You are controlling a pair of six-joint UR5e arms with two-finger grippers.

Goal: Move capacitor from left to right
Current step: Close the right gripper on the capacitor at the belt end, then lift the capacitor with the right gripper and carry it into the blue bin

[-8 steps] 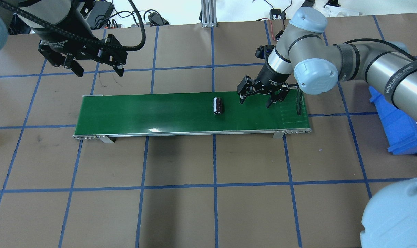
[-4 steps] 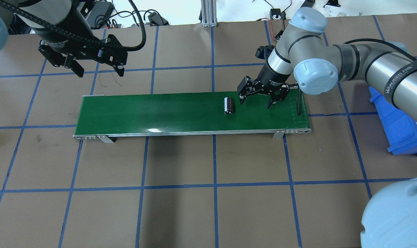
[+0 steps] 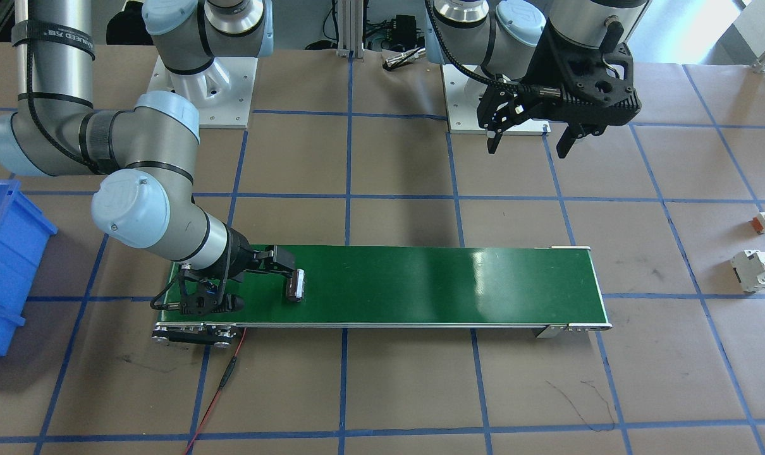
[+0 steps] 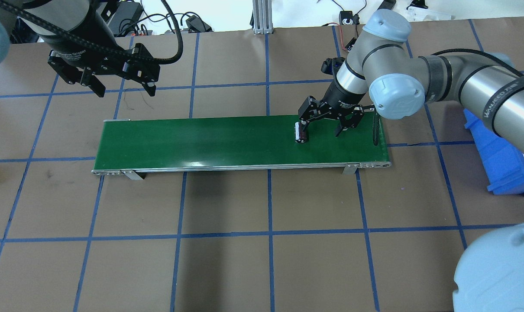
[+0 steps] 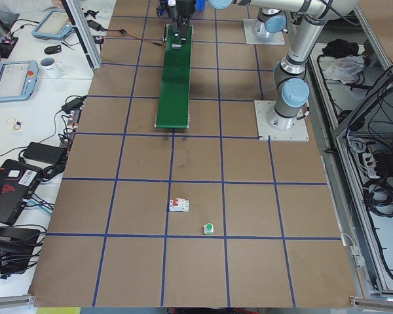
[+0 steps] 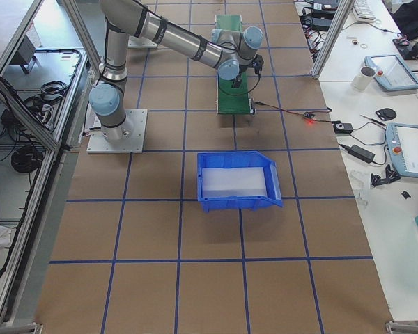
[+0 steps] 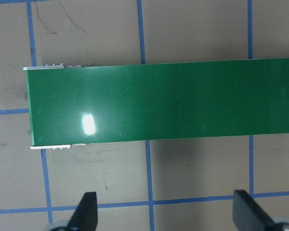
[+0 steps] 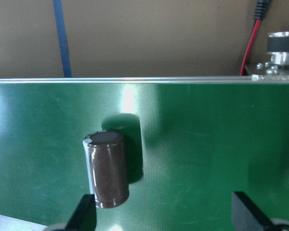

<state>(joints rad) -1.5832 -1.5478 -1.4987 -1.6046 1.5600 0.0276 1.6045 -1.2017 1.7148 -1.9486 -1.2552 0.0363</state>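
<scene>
The capacitor (image 4: 302,132) is seen lying on its side on the green conveyor belt (image 4: 201,141), toward the belt's right end. It is just beside one fingertip of the right gripper (image 4: 321,129), whose jaws are spread wide over the belt. The left gripper (image 4: 126,92) is held high above the desk (image 4: 270,260) near the belt's left end, its jaws likewise spread.

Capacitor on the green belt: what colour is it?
The capacitor is dark brown; the right wrist-mounted view shows it best.
</scene>
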